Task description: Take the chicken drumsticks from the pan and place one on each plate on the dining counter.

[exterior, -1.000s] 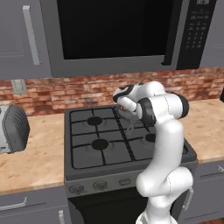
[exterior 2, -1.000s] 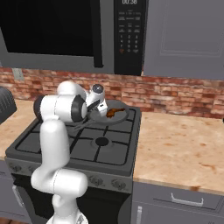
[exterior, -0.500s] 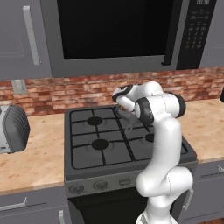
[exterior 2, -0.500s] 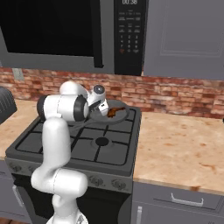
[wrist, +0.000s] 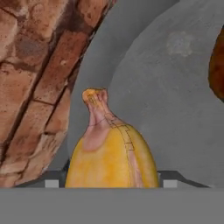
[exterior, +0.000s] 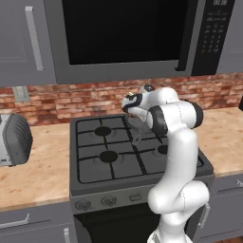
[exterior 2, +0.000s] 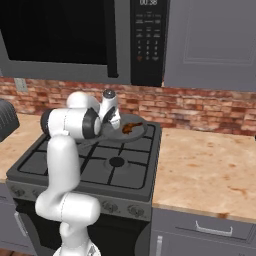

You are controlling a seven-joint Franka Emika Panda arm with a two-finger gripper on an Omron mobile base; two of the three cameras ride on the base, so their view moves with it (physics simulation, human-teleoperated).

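Your tool (wrist: pixel 109 181) is closed on the pale golden drumstick (wrist: pixel 111 157), fingers bracketing its thick meaty end, bone tip pointing away. It sits low over the pan (exterior 2: pixel 127 132) at the stove's rear burner; the darker drumstick (exterior 2: pixel 131 128) lies beside it. Judged light, fairly firm, possibly greasy: keep hold across the broad body, not the narrow bone end.

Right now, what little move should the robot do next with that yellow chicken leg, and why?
Probably lift it straight up. In the hand view the golden drumstick sits between the jaws, seemingly gripped, low in the pan, with the darker drumstick beside it.
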